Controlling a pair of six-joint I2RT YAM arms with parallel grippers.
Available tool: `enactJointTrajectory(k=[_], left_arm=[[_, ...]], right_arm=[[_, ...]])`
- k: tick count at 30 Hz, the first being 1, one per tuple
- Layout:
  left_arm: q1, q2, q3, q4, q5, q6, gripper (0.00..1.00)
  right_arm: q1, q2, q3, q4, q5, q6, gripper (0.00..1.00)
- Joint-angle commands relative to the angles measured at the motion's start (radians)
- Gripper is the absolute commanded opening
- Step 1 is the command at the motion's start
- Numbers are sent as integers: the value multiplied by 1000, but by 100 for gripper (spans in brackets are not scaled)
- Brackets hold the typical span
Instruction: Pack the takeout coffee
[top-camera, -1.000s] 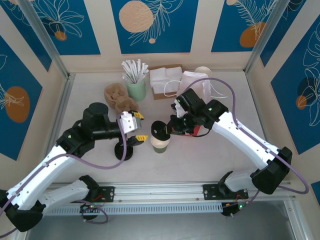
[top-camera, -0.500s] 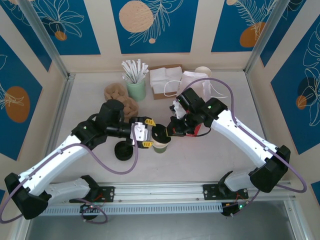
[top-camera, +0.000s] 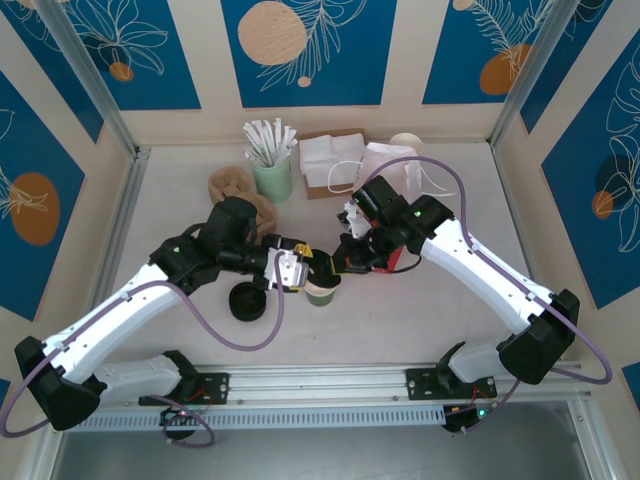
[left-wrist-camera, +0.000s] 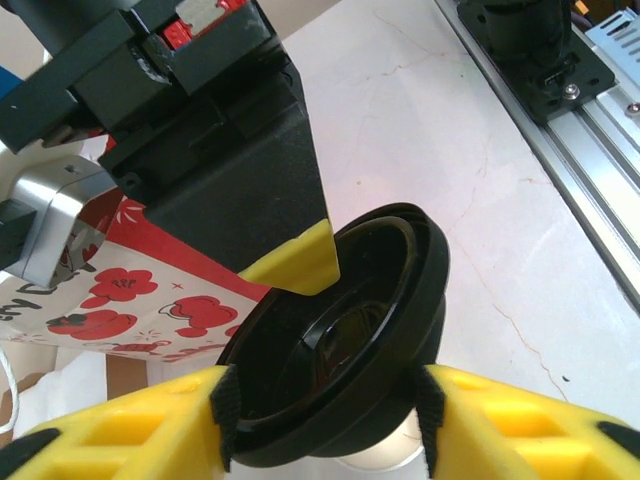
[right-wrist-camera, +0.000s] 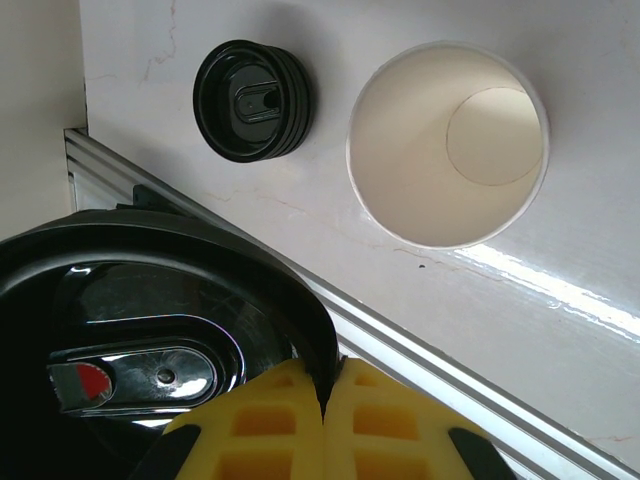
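Note:
The takeout coffee cup (top-camera: 320, 293) stands mid-table, pale olive outside, white and lidless inside (right-wrist-camera: 447, 145). A round black lid (top-camera: 321, 268) hangs tilted just above it. My right gripper (top-camera: 342, 262) is shut on the lid's rim, its yellow fingertips (right-wrist-camera: 325, 390) pinched together on the edge. From the left, my left gripper (top-camera: 305, 268) straddles the lid (left-wrist-camera: 330, 340). Its black pads (left-wrist-camera: 222, 415) are still open on both sides, with the cup's white rim (left-wrist-camera: 400, 455) just below. The red-and-white bag (left-wrist-camera: 130, 300) lies behind, partly under the right arm (top-camera: 395, 262).
A low stack of black lids (top-camera: 245, 300) sits left of the cup (right-wrist-camera: 252, 100). At the back are a green holder of wrapped straws (top-camera: 270, 165), brown sleeves (top-camera: 238, 192), white napkins (top-camera: 330, 160) and a white cup (top-camera: 407, 143). A metal rail (top-camera: 320, 385) runs along the near edge.
My left arm has shifted slightly right and down by the lid, and its jaws have narrowed around it. The right gripper has held the lid almost still.

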Motion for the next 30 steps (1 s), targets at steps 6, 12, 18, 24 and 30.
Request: enactJointTrajectory(k=[6,12,18,24,30], left_arm=[[-27,23,53,-57,-12,68,38],[-48,33,57,-83,-42,109,35],[-82,30,52,-84,-112,144,32],[-94,26,60,-75,-141,134,25],[-94,31,64,-60,-147,96,18]], right_arm=[[-5,15,15,-23,-55,-10,0],[-13,7,11,-10,-84,4,0],[-32,0,15,-2,-123,22,0],[-48,-4,22,5,-179,32,0],[-51,-16,19,14,-195,37,0]])
